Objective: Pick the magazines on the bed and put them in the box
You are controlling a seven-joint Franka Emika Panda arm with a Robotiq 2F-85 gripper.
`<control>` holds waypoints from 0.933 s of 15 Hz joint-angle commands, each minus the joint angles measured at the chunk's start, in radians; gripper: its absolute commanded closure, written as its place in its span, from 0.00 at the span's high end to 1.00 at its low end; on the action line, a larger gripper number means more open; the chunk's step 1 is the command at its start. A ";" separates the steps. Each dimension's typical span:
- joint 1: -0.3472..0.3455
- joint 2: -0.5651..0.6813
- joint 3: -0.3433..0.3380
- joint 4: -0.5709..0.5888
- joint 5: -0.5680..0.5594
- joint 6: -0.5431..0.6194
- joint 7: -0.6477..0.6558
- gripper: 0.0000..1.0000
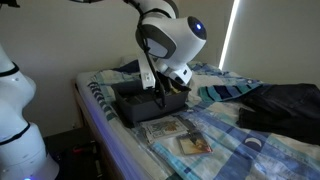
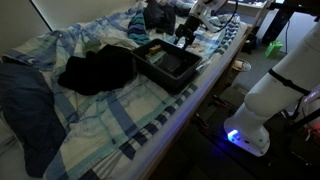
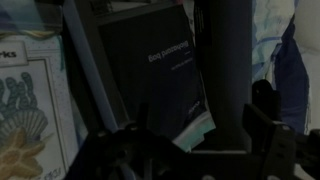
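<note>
Wrist view showed the navy magazine (image 3: pixel 150 70) lying flat at the centre, its pale title line readable as lettering but upside down. Two dark fingers (image 3: pixel 228 70) stood wide apart, one at 4 o'clock of the cover and one at 7 o'clock, with nothing pinched between them. Further out at 9 o'clock lay a pale cover with shells (image 3: pixel 25 115). The picture was very dim, so whether the navy magazine sat fully inside the box could not be told from there.

In both exterior views the gripper (image 1: pixel 160 98) (image 2: pixel 185 40) hung just over the box (image 1: pixel 135 108) (image 2: pixel 170 65), which sat on the bed (image 1: pixel 230 150) (image 2: pixel 130 120) close to the striped edge. The inside of the box was dark in both, and the navy cover could not be picked out against it.

In an exterior view the orange magazine (image 1: pixel 196 145) lay on the sheet at 5 o'clock of the box, outside it, and a pale booklet (image 1: pixel 163 130) lay between the two, just beside the box wall. A dark cloth (image 1: pixel 285 105) was heaped at 3 o'clock, well apart from the box. In an exterior view the same cloth (image 2: pixel 95 70) lay at 9 o'clock of the box, near it, and the white arm base (image 2: pixel 270 90) stood off the bed at 4 o'clock.
</note>
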 commanded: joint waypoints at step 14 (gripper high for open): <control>-0.067 -0.088 -0.109 0.017 0.011 0.065 0.030 1.00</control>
